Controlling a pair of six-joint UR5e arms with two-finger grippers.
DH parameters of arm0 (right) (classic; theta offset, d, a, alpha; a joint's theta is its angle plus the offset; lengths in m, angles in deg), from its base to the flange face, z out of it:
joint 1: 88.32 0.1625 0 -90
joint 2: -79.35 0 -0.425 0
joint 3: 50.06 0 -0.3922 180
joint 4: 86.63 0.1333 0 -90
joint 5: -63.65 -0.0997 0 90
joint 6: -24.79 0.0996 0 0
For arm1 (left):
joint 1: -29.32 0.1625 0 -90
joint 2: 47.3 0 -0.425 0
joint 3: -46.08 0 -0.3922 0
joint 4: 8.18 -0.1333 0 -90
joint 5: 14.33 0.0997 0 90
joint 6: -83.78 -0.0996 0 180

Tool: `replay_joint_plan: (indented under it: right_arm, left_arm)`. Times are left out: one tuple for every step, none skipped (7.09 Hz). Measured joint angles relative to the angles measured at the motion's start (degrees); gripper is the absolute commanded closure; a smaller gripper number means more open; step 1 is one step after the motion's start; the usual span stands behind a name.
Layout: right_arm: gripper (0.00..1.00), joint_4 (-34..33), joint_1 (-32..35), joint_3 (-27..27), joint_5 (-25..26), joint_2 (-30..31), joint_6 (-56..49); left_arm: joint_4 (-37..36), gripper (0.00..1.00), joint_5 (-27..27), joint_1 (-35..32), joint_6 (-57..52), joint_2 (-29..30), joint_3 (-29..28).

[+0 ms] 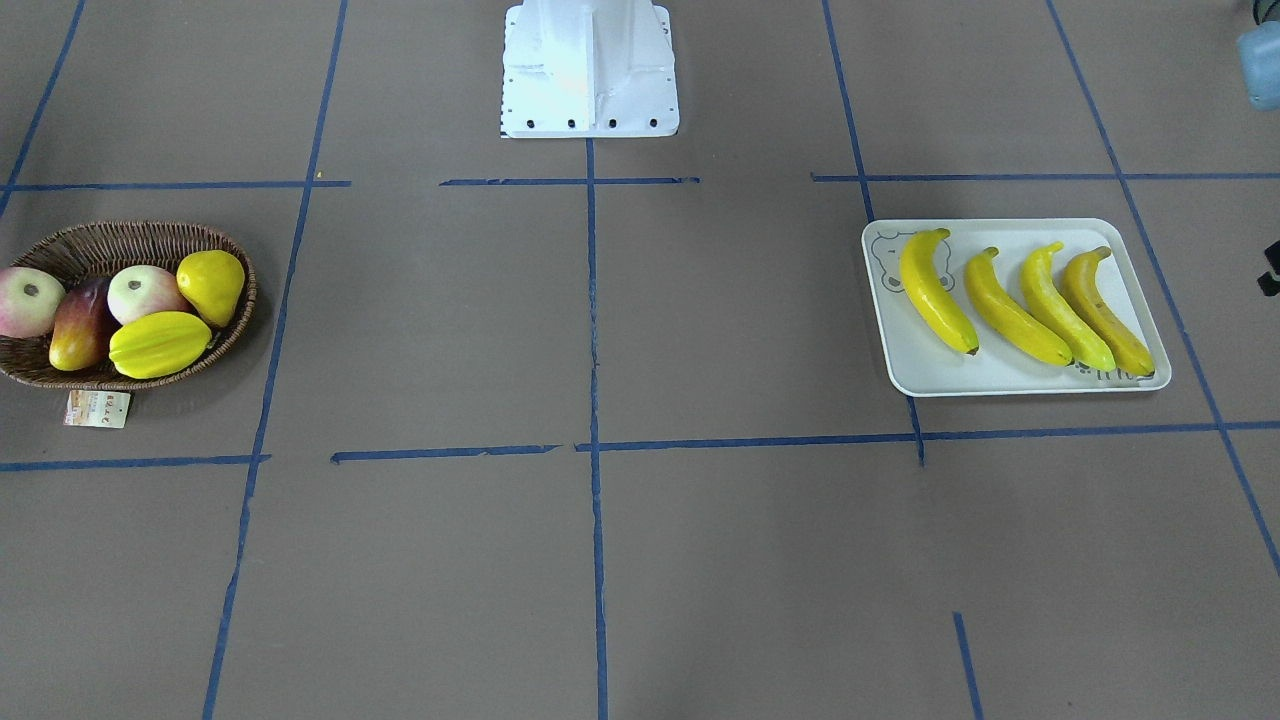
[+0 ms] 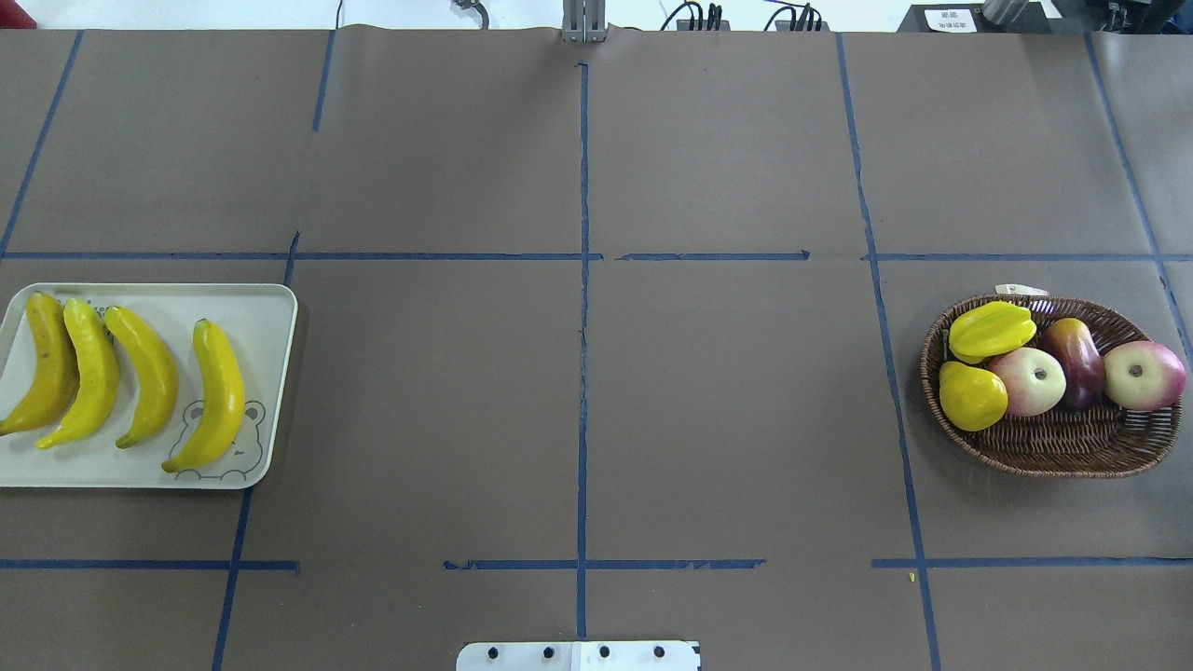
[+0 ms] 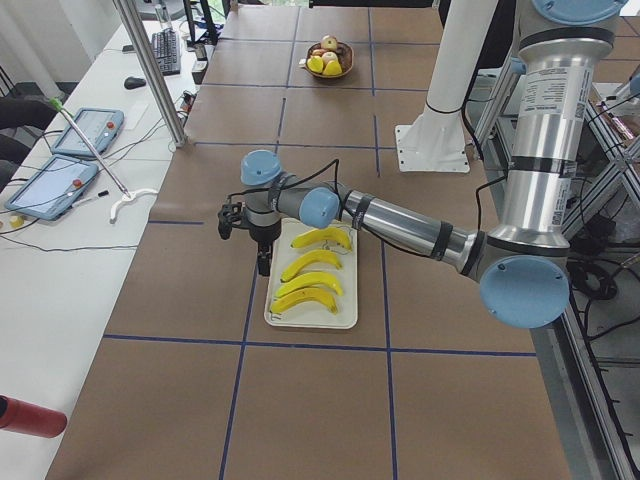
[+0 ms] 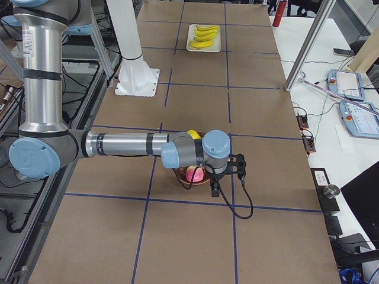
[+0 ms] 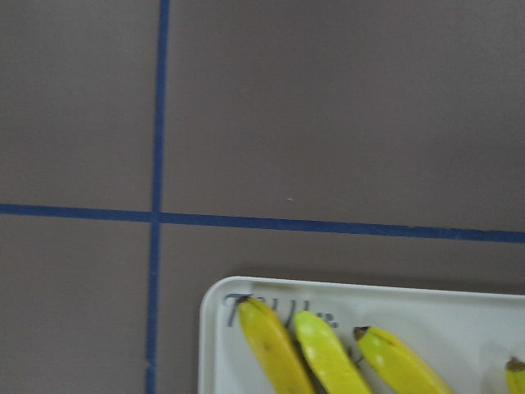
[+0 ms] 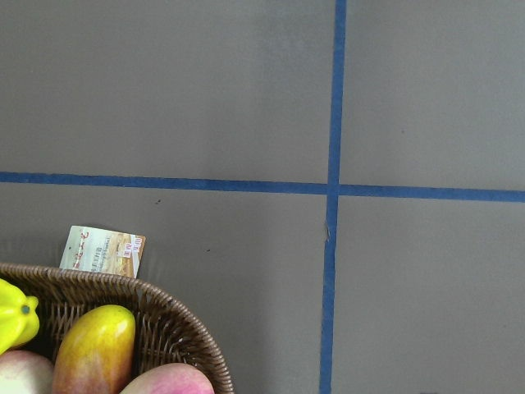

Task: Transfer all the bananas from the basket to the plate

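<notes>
**Counter at rest.** Four bananas (image 2: 149,373) lay side by side on the plate (image 2: 270,317) near the counter's (image 2: 727,419) left edge. The basket (image 2: 1062,452) of other fruit (image 2: 1030,380) stood near its right edge. The left claw (image 3: 263,262) hung just beside the plate's outer rim, clear of the bananas. The right claw (image 4: 214,190) hung beside the basket. Whether either claw was spread could not be told.

bananas (image 2: 219,396) yellow, dark tips | plate (image 2: 272,308) pale grey-white, bear print | basket (image 2: 1062,445) dark-brown woven
</notes>
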Motion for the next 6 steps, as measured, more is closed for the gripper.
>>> replay_joint_plan:
  right_arm:
    - [0.00, -0.3, 0.9, 0.5, -1.4, 1.2, -2.8]
    - [0.00, -0.4, 1.6, 1.0, -2.2, 2.4, -6.2]
    - [0.00, -0.5, 2.3, 1.4, -2.4, 3.1, -8.6]
    - [0.00, -0.5, 2.9, 1.8, -2.5, 3.6, -9.8]
    - [0.00, -0.5, 3.5, 2.1, -2.6, 3.9, -10.2]
    - [0.00, -0.3, 3.9, 2.2, -2.6, 4.2, -10.3]
  left_arm:
    - [-3.1, 0.00, -2.5, -3.3, -5.2, 0.0, -2.0]
    - [-4.8, 0.00, -4.5, -5.3, -8.8, -0.6, -3.9]
    - [-5.3, 0.00, -5.7, -6.3, -10.8, -1.8, -5.2]
    - [-5.3, 0.00, -6.6, -6.7, -11.7, -2.6, -5.8]
    - [-5.3, 0.00, -6.9, -6.8, -12.0, -2.8, -6.0]
    - [-5.3, 0.00, -7.0, -6.8, -12.2, -2.8, -6.1]
